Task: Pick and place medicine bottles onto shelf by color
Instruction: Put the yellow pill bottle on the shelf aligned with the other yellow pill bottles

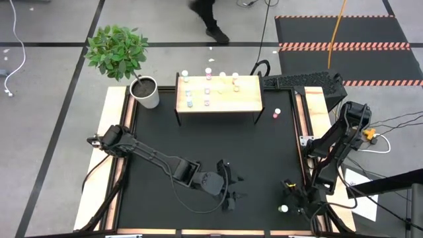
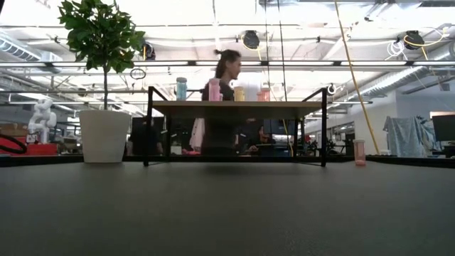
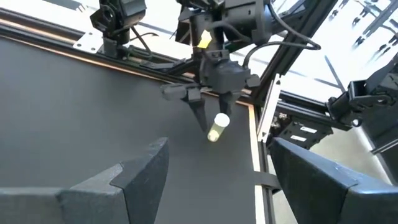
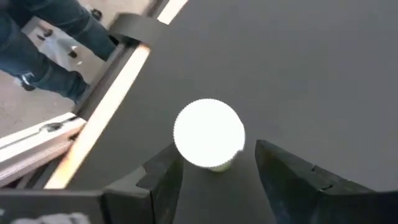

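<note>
- My right tool [image 1: 289,201] sits at the near right corner of the black surface [image 1: 218,152], pointed down over a pale yellow-green medicine bottle [image 4: 208,134]. My wrist camera looks straight onto its white cap, with my two fingers [image 4: 163,177] on either side, so I judge I am lined up to pick it.
- The fingers stand apart with a gap to the bottle on both sides; nothing is clamped yet. From the left wrist view the bottle [image 3: 217,127] looks tilted, perhaps resting against one fingertip, but I cannot tell for sure.
- My left tool [image 1: 228,186] waits near the front middle of the surface, fingers spread wide and empty, turned toward the right arm, out of its way.
- Farther off, a lone pink bottle [image 1: 276,115] stands on the surface just beside the shelf's right end, not yet placed.
- At the far side stands the wooden shelf [image 1: 248,102]; bottles stand in columns on its top: teal ones [image 1: 190,99] to the left, pink ones [image 1: 207,91] in the middle, yellow ones [image 1: 236,84] to the right, which fits sorting by colour.
- A few of these bottles stand along the shelf's far edge.
- A white plant pot [image 1: 147,92] sits off the shelf's left end, clear of the work.
</note>
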